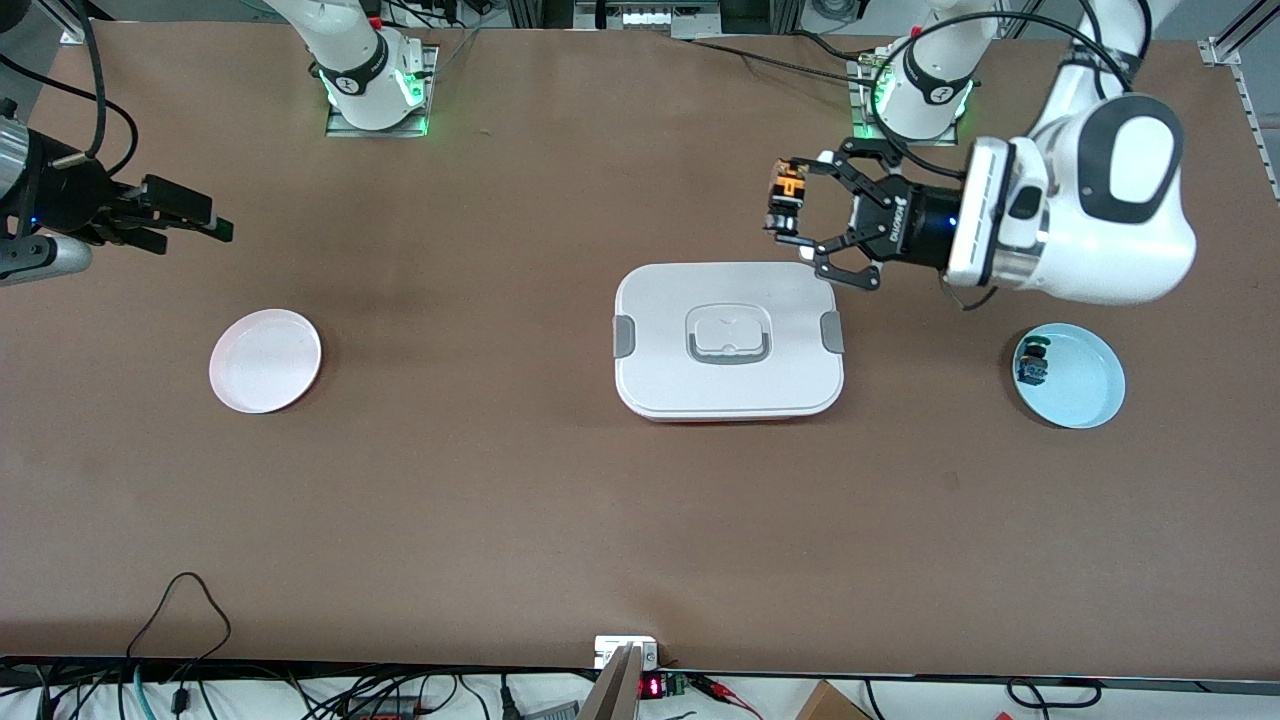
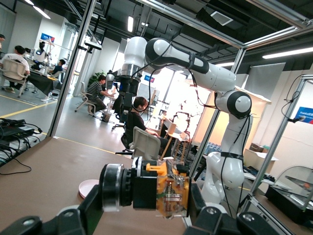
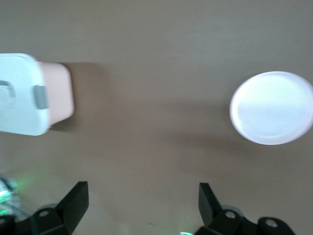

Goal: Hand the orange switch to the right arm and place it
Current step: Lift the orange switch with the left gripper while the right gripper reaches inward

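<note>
Blue plate with green switch; pink plate bare; box lidded.
Left gripper clenched on orange switch above table; right gripper spread, moving.

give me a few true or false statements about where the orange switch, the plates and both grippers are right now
1. The left gripper is shut on the orange switch. True.
2. The right gripper holds a switch. False: it is open and holds nothing.
3. The pink plate has a switch on it. False: it is bare.
4. The green-capped switch lies on the blue plate. True.
5. The white lidded box sits between the two plates. True.
</note>
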Robot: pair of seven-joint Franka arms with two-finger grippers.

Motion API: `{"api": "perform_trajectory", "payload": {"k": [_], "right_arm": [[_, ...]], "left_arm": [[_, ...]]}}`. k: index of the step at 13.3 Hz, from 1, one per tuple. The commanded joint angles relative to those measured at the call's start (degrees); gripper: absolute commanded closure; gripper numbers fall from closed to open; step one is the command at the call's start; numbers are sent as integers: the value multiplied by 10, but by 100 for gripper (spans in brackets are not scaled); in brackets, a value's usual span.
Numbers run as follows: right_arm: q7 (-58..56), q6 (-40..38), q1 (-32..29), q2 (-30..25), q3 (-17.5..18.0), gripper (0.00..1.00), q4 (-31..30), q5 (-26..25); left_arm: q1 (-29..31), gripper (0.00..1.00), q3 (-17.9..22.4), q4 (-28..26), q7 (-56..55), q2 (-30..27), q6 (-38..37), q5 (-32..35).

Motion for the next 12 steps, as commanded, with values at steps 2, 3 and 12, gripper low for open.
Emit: {"api": "perform_trajectory", "payload": {"k": [2, 3, 12], "right_arm": [[-1, -40, -1, 3, 6, 0, -3, 162], [-3, -44, -1, 15, 8, 0, -3, 198], [28, 10, 99, 87, 10, 0, -23, 488]], "left_arm": [[10, 100, -16, -63, 110, -33, 10, -80], [10, 100, -20, -71, 124, -33, 13, -95], [12, 100, -70, -79, 179, -43, 68, -118]]}}
